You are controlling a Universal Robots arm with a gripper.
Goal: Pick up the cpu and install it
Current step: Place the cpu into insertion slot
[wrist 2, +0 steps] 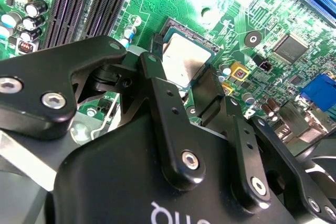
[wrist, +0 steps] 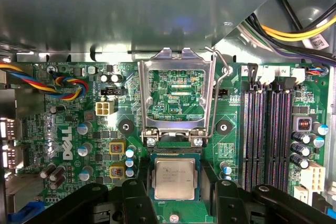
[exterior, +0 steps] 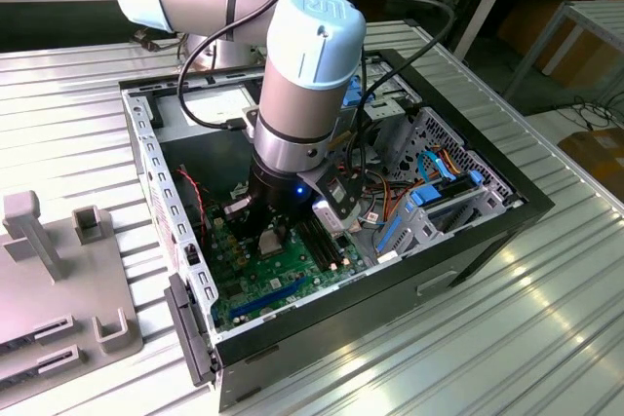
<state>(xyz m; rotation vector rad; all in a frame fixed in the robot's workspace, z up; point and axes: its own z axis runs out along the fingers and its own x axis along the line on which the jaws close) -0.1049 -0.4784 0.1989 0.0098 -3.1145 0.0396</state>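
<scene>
The cpu (wrist: 174, 178) is a small silvery-grey square lying flat in the dark-framed socket (wrist: 151, 182) on the green motherboard (wrist: 68, 129). The socket's metal load plate (wrist: 176, 98) stands flipped up just beyond it. My gripper (wrist: 174, 195) hangs low over the socket, one black finger (wrist: 135, 192) on each side of the chip. A thin strip of socket frame shows between each finger and the chip, so the jaws stand slightly open. In the second wrist view the cpu (wrist 2: 184, 56) lies just past the fingertips (wrist 2: 153, 69) of the gripper (wrist 2: 181, 77). In the exterior view the gripper (exterior: 273, 236) reaches down inside the computer case (exterior: 487, 231).
Black memory slots (wrist: 273, 135) run beside the socket. Coloured cable bundles (wrist: 63, 87) lie over the board's edge. Drive bays with blue clips (exterior: 439, 192) and loose wires crowd the case on the exterior view's right. A grey fixture (exterior: 58, 280) sits on the ribbed table outside the case.
</scene>
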